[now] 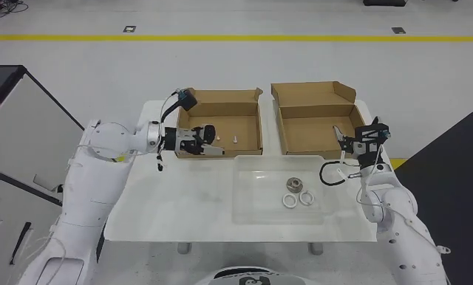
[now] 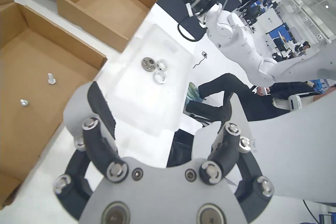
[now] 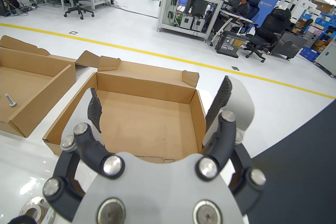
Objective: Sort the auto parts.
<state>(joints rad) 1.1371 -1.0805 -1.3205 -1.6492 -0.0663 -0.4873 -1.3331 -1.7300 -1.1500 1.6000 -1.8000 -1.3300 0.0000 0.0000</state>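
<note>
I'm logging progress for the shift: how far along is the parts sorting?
Done: two bolts lie in the box beside the left end effector. In hand: nothing; it and the right end effector are open. Left: a flange and two rings wait in the clear tray, and the other box has no parts yet.

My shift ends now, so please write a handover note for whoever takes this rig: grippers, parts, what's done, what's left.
Left gripper: open, empty, over the bolt box near its front edge.
Right gripper: open, empty, by the empty box, at its near edge.
Done: two bolts lie in the bolt box.
Left: the flange and two rings sit together in the clear tray, not yet sorted.
</note>
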